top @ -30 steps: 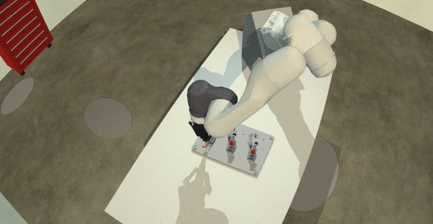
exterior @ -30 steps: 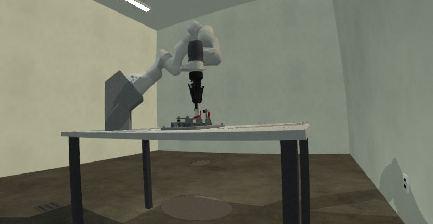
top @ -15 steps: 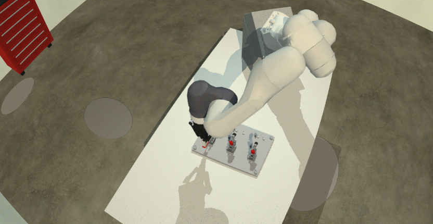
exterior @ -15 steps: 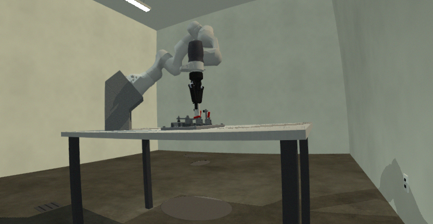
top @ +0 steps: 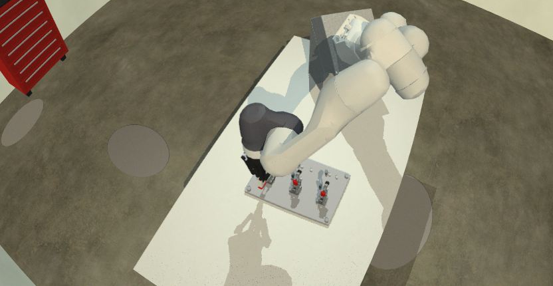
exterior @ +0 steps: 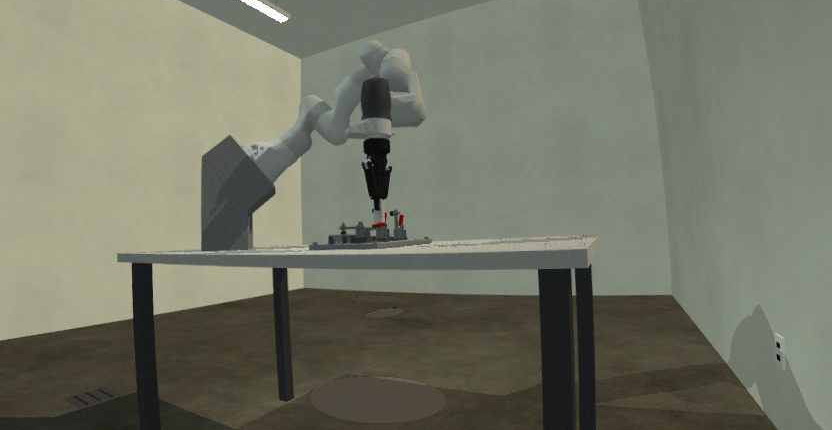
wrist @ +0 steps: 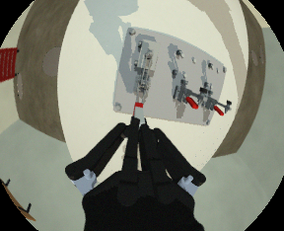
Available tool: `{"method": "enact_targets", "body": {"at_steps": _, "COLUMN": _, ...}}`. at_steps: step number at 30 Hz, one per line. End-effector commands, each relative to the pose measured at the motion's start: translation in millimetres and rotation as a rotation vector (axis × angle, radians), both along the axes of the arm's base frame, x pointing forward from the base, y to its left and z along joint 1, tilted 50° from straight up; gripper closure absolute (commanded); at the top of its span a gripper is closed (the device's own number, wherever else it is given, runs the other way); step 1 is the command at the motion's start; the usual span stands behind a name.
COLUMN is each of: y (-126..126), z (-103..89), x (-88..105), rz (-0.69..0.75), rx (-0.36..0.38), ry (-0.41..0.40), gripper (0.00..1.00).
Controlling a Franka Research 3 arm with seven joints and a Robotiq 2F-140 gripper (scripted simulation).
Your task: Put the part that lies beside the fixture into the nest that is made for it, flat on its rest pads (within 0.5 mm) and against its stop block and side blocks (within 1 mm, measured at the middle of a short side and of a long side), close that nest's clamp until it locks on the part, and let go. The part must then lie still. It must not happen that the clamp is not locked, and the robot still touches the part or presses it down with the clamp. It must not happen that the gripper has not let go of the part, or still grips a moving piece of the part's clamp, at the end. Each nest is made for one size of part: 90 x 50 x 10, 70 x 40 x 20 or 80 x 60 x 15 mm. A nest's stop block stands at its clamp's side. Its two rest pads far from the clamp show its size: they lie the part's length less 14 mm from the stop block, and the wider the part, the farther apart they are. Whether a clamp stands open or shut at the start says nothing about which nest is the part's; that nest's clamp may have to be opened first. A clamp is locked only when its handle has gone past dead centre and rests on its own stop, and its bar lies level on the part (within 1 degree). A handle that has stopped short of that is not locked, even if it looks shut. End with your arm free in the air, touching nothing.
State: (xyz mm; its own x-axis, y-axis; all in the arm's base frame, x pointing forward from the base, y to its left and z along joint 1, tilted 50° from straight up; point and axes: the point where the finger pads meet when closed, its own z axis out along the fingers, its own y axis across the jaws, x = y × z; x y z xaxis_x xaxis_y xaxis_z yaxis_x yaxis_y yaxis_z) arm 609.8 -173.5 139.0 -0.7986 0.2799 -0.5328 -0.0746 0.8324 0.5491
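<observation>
Gripper: black two-finger gripper [exterior: 377,197], fingers together, pointing down at red-handled clamp [exterior: 379,222].
Fixture: grey flat fixture plate [exterior: 407,242], mid-desk.
Desk: white-topped desk [exterior: 523,248], dark legs.

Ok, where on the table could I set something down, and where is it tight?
Bare top shows between the fixture and the table's near end, also between the fixture and the arm's pedestal. It is crowded on the fixture itself: three clamps stand close, and the shut gripper sits at the end clamp's handle.

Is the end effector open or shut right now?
Shut, holding nothing: in the wrist view, the end effector has its fingers pressed together, tips at a red clamp handle.
</observation>
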Motion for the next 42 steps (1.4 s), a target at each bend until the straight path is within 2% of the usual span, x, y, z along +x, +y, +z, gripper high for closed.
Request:
{"method": "enact_targets", "body": {"at_steps": 1, "y": 0.1, "z": 0.1, "x": 1.7, "rz": 0.001, "rx": -0.005, "ry": -0.003, "gripper": 1.0}}
{"method": "enact_targets", "body": {"at_steps": 42, "y": 2.0, "z": -2.4, "x": 4.1, "rz": 0.001, "rx": -0.005, "ry": -0.003, "gripper": 1.0}}
